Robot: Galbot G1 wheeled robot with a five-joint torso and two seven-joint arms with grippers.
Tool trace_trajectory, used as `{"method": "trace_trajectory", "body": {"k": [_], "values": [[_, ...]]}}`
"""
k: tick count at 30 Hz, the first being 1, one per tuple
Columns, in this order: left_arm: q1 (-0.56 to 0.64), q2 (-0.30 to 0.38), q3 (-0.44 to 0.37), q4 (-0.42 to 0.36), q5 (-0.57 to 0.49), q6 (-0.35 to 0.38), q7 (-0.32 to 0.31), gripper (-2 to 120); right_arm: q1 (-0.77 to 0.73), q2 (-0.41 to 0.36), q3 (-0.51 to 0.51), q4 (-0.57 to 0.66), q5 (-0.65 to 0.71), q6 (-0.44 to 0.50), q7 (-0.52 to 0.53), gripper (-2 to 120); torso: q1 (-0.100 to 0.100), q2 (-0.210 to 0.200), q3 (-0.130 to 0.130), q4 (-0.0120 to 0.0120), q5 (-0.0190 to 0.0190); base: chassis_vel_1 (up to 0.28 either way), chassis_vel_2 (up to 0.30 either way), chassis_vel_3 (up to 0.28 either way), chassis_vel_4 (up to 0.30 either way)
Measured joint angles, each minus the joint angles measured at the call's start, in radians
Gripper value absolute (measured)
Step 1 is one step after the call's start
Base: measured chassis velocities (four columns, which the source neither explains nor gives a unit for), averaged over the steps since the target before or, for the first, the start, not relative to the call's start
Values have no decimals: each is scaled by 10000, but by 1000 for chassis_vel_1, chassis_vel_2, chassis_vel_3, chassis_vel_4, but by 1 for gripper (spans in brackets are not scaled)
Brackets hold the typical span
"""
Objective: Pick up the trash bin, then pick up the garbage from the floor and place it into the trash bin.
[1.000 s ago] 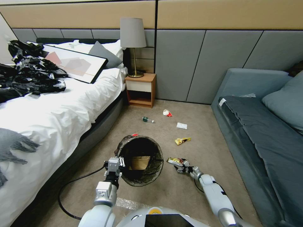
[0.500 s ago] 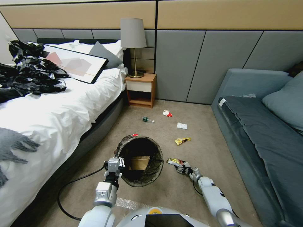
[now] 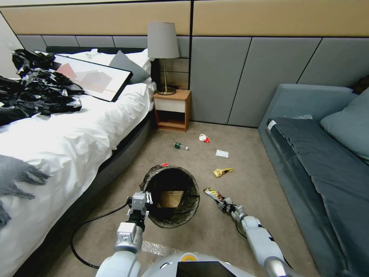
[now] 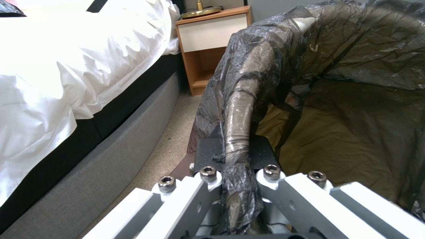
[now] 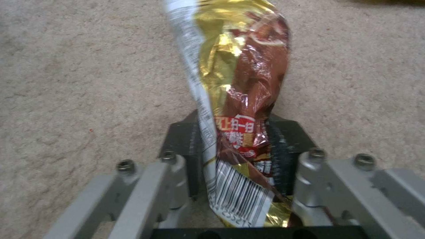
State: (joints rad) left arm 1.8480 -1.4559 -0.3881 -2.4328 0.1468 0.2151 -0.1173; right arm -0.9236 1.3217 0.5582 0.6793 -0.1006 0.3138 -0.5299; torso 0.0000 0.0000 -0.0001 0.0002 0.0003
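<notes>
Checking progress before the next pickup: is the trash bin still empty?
Not empty. A brown paper piece already lies inside the trash bin, whose rim the left gripper holds.

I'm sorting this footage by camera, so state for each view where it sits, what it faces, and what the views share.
Head view: high on the robot, looking down at the carpet; both arms show.
Left wrist view: behind the left claw, shut on the trash bin rim.
Right wrist view: behind the right claw, closing on a gold snack wrapper.
Shared: the head view also shows bin and wrapper.

Bright even light, wide-angle edges, blurred close-ups
</notes>
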Motion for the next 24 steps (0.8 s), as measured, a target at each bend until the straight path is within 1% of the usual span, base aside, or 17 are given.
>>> {"method": "trace_trajectory", "body": {"k": [1, 4, 5, 6, 8, 9, 11, 13, 21, 23, 24], "values": [[0, 0, 0, 0, 0, 0, 0, 1, 0, 0, 0, 0, 0, 0, 0, 25, 0, 0, 0, 0, 0, 0, 0, 0, 0], [-16, 4, 6, 0, 0, -1, 1, 1, -4, 0, 2, 19, 20, 9, 73, 13, 0, 0, 1, -1, -9, 0, 0, 0, 0], [-21, 2, 5, 0, 0, -2, 3, 1, -7, -1, 4, 35, 36, 10, 92, 10, 0, 0, 1, -4, -1, 0, 0, 0, 0], [-21, 2, 5, 0, 0, -2, 3, 1, -7, -1, 4, 35, 36, 10, 92, 10, 0, 0, 1, -4, -1, 0, 0, 0, 0], [-38, 2, 4, 1, -2, -2, 3, 1, -10, -7, 7, 60, 59, 15, 138, 3, 0, 0, 1, -7, -12, 0, 0, 0, 0], [-40, 0, 5, 3, -4, -2, 4, 1, -12, -7, 8, 70, 68, 27, 156, 0, 0, 0, 1, -7, -9, 0, 0, 0, 0], [-45, -1, 7, 6, -6, -2, 6, 1, -16, -6, 7, 83, 91, 49, 176, 0, 1, -1, 2, -7, -2, 0, 0, 0, 0], [-55, -2, 5, 26, -7, -2, 8, 1, -31, 0, 6, 166, 197, 203, 214, 0, 0, -1, 2, -9, -9, 0, 0, 0, 0], [-86, -1, 22, 77, -7, -2, 16, 1, -134, 121, -11, 553, 483, 590, 269, 0, 1, -1, 2, -3, -3, 0, 0, 0, 0], [-92, 12, 16, 79, -11, 0, 19, 1, -273, 159, -59, 1049, 690, 668, 453, 0, 1, 0, 2, -3, -3, 0, 0, 0, 0], [-92, 12, 16, 79, -11, 0, 19, 1, -273, 159, -59, 1049, 690, 668, 453, 0, 1, 0, 2, -3, -3, 0, 0, 0, 0]]}}
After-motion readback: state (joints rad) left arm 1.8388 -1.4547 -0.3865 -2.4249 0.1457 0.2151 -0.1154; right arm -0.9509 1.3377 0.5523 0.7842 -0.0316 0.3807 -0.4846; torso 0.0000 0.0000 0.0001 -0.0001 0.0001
